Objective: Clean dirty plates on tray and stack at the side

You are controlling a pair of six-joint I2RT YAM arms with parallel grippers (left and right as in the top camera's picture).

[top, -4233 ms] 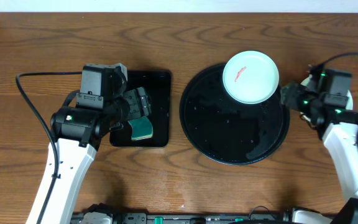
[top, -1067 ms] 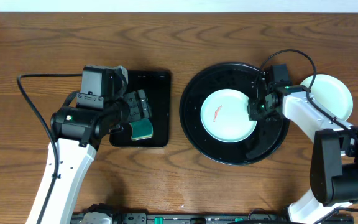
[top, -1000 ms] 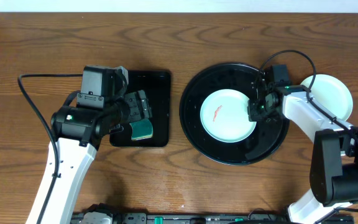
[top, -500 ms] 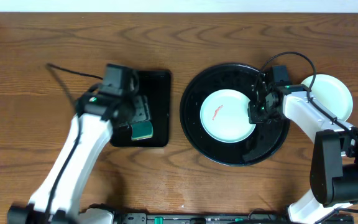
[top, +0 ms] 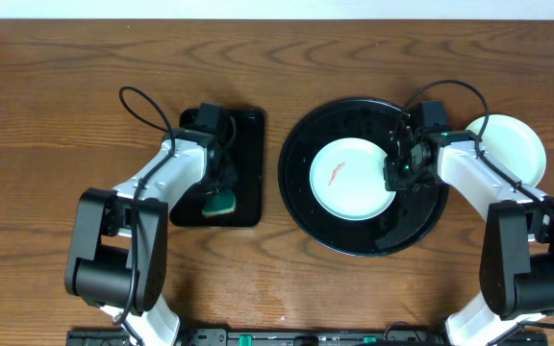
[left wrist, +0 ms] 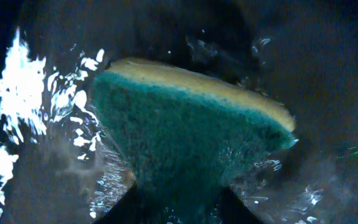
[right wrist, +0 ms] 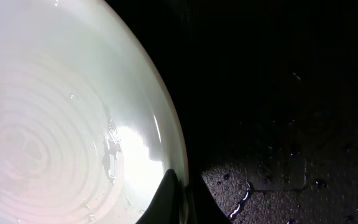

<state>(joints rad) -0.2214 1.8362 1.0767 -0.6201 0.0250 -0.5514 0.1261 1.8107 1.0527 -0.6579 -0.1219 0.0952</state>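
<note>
A pale mint plate (top: 352,179) with a small red smear (top: 336,174) lies in the middle of the round black tray (top: 354,235). My right gripper (top: 393,176) is shut on its right rim. In the right wrist view the rim (right wrist: 178,155) runs between the two dark fingers of that gripper (right wrist: 182,190), over the wet tray floor (right wrist: 278,93). A second pale plate (top: 513,149) rests on the table to the right of the tray. My left gripper (top: 219,190) is down in the rectangular tray, closing on the green sponge (left wrist: 185,130).
The small rectangular black tray (top: 243,135) lies left of the round one, wet inside, with the sponge (top: 222,203) at its front. Both arms' cables loop over the table. Bare wood runs along the back and in front of the trays.
My left arm has dropped into the rectangular tray and its jaws are closing round the sponge. The right gripper has come down and the smeared plate has moved to the middle of the round tray.
</note>
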